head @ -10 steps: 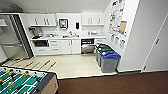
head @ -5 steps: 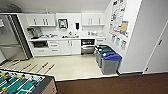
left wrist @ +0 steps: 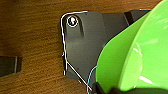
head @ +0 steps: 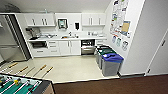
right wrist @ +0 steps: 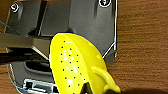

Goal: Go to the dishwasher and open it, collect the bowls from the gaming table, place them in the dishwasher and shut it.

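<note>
Bins [head: 110,62] beside dishwasher [head: 87,47], foosball table [head: 20,86] near

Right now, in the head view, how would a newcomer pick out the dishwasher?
Start at the kitchenette's white counter along the far wall. Follow the lower cabinets right from the sink to the dishwasher, just behind the recycling bins. Its dark, open-looking front stands out among white doors.

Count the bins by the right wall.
3, in a row: the blue-lidded bin nearest, the green-lidded bin behind it, the dark bin beside the dishwasher. Others may be hidden.
</note>
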Controlling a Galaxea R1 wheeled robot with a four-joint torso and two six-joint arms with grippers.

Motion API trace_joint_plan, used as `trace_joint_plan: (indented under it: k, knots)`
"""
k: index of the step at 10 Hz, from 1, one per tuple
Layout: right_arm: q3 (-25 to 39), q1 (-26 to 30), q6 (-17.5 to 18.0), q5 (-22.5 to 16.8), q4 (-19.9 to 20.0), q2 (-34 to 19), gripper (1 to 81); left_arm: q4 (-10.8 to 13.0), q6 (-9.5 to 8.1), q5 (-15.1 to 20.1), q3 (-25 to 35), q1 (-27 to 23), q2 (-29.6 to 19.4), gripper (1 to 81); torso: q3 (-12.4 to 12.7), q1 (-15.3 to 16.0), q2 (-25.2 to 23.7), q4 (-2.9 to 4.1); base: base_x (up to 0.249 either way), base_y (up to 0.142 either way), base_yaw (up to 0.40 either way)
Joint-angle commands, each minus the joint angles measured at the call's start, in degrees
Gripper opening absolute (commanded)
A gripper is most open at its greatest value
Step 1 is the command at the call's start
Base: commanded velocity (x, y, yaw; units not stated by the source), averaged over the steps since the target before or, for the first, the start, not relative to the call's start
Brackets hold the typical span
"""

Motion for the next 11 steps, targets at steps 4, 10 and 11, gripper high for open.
trace_joint_plan:
  k: [4,10,11]
  knots:
    - [-0.4,1.8,-0.2,-2.8,-0.3,-0.5,1.0,0.0,0.00,2.3,-0.4,-2.3,-0.8,1.0,0.0,0.0,0.0,0.00,0.139,0.000,0.000]
    - [-0.4,1.8,-0.2,-2.7,-0.3,-0.4,1.0,0.0,0.00,2.3,-0.4,-2.4,-0.7,1.0,0.0,0.0,0.0,0.00,0.142,0.000,0.000]
    - [-0.4,1.7,-0.2,-2.7,-0.3,-0.4,1.0,0.0,0.00,2.3,-0.4,-2.4,-0.7,1.0,0.0,0.0,0.0,0.00,0.142,0.000,0.000]
